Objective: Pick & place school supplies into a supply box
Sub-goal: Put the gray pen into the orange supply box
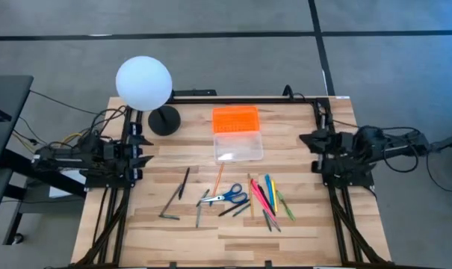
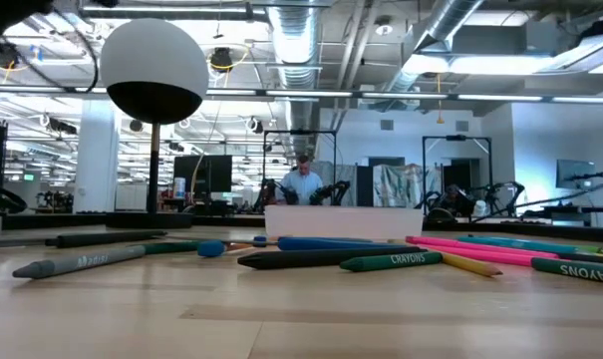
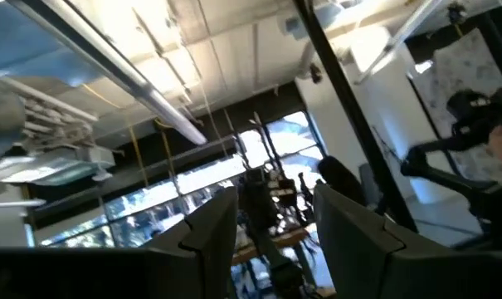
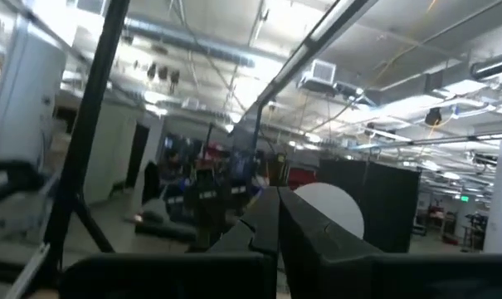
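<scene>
Lying open near the table's back edge: supply box, orange lid flipped away. Sprawling nearer the front: pens and crayons, blue scissors. Parking at the left edge: left gripper, fingers parted, empty. Waiting opposite: right gripper, closed on nothing. Advising: picking an isolated outlier first, pinching mid-shaft.

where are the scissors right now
In the high view the blue-handled scissors lie on the table near its middle, below the supply box, just left of the fan of coloured pens.
</scene>
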